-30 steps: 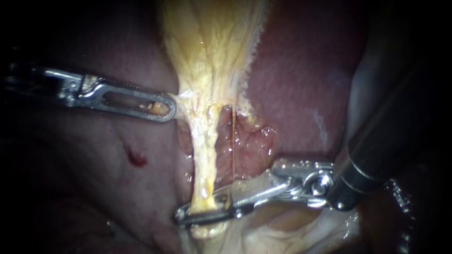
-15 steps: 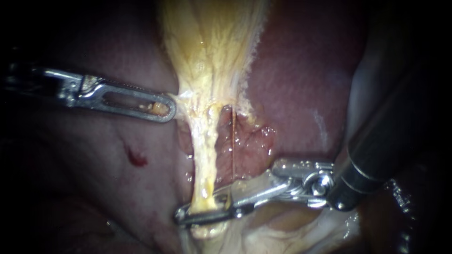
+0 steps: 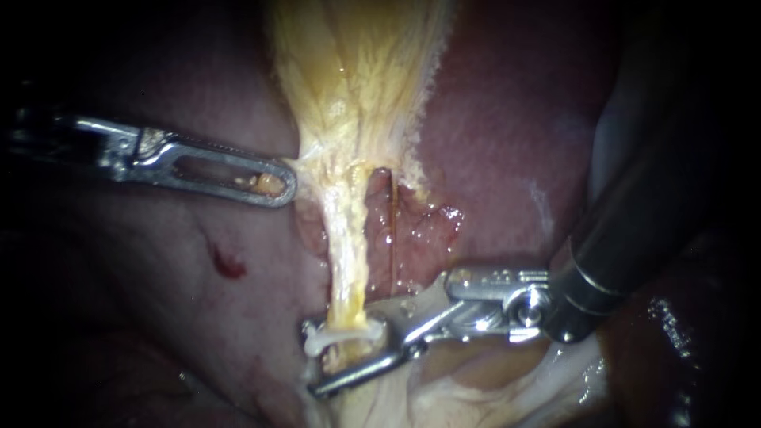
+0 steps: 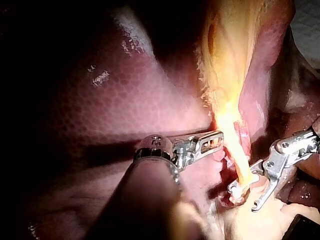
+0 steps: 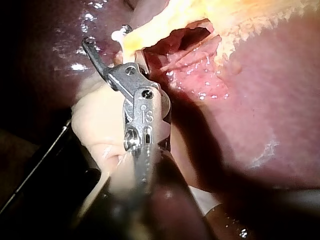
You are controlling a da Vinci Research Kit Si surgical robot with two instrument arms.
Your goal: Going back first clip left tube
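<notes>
The left tube [image 3: 346,246] is a pale yellow strand. It runs from the neck of the gallbladder [image 3: 357,71] at the far side straight toward the near side, with its long axis lying far-to-near over the liver [image 3: 507,158]. Near its near end a white clip [image 3: 337,336] sits across it, closed round the strand from left to right.

The right instrument [image 3: 342,357] comes in from the right, so its long axis lies crosswise to the tube. Its hand is spread: one jaw lies on the near side of the clip and the other on the far side, with a plain gap between them, and they grip nothing. The clipped part of the tube lies inside that gap, close to the tips.

The left instrument [image 3: 277,186] is well to the left and farther away. Its hand is pressed shut on a fold of tissue at the left edge of the gallbladder neck, which holds the strand stretched.

The right instrument is the one at the clip, so the retreat is its move. As I judge it, the way out is back to the right along its own shaft, at right angles to the tube, so that the spread jaws slide off the clip without dragging it along the strand.

The thin reddish right tube [image 3: 394,238] runs just to the right of the left tube, across that path and a little farther off. The jaws should stay clear of it on the way back.
</notes>
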